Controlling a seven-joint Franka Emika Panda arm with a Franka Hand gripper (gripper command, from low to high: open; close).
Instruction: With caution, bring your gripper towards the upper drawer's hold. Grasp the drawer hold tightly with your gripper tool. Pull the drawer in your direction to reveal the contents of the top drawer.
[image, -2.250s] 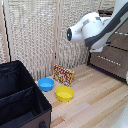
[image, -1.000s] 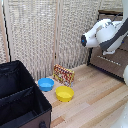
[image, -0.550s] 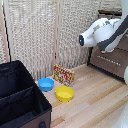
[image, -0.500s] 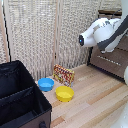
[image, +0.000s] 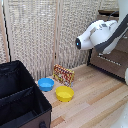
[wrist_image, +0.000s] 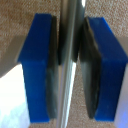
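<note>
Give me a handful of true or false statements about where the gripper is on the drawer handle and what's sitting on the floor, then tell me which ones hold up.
1. The silver handle runs between the blue fingers of the gripper. True.
2. The gripper is far from the handle. False: the pads sit close on both sides of the bar.
3. A blue bowl and a yellow bowl sit on the wooden floor. True.
4. The yellow bowl is stacked inside the blue one. False: they sit side by side.
5. The black bin stands at the exterior view's right. False: it is at that view's left.
</note>
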